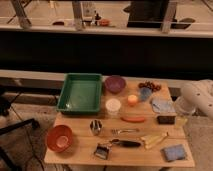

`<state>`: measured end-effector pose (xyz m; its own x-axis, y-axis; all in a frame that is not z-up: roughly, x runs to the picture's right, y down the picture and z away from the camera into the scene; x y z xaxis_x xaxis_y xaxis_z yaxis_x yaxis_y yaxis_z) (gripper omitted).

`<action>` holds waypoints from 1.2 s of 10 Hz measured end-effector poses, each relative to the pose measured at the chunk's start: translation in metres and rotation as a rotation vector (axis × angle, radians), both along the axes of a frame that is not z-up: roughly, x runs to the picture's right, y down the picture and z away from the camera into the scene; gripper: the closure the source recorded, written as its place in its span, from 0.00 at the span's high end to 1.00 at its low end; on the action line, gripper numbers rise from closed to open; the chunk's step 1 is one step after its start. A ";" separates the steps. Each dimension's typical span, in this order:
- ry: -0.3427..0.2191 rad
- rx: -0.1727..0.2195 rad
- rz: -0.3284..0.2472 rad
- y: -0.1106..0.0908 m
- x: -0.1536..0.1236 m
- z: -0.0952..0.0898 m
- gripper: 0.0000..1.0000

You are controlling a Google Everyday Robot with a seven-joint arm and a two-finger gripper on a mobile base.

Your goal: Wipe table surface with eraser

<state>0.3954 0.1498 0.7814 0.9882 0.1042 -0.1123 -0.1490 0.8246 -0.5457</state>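
Note:
The light tan wooden table surface [75, 125] fills the lower middle of the camera view and carries many small items. The eraser [166, 119], a small dark rectangular block, lies near the table's right edge, right of an orange carrot [134, 119]. My white arm [199, 97] comes in from the right. My gripper [180, 119] hangs at the table's right edge, just right of the eraser and close to it. I cannot tell whether it touches the eraser.
On the table are a green tray [80, 92], purple bowl [115, 83], white cup [113, 106], orange bowl [59, 138], metal cup [95, 127], black-handled brush [117, 145], blue square pad [174, 152], pale blue cloth [162, 105] and blue cup [145, 93]. A dark counter stands behind.

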 end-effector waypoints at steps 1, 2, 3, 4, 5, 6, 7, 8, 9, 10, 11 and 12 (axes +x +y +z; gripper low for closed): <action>-0.001 0.001 -0.002 -0.001 -0.002 0.003 0.80; -0.003 0.001 -0.002 -0.001 -0.004 0.009 0.80; -0.001 0.000 -0.002 0.001 -0.003 0.011 0.80; 0.000 -0.001 -0.001 0.002 -0.003 0.013 0.80; 0.000 -0.003 0.000 0.004 -0.004 0.015 0.80; -0.001 -0.007 0.000 0.006 -0.005 0.018 0.80; -0.004 -0.011 0.000 0.008 -0.008 0.021 0.80; -0.006 -0.014 -0.001 0.011 -0.009 0.023 0.80; -0.009 -0.016 -0.003 0.014 -0.010 0.025 0.80; -0.011 -0.017 -0.006 0.016 -0.012 0.026 0.80; -0.015 -0.018 -0.008 0.018 -0.013 0.028 0.80; -0.017 -0.019 -0.010 0.018 -0.014 0.030 0.80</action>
<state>0.3810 0.1683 0.8114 0.9909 0.0925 -0.0976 -0.1316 0.8155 -0.5636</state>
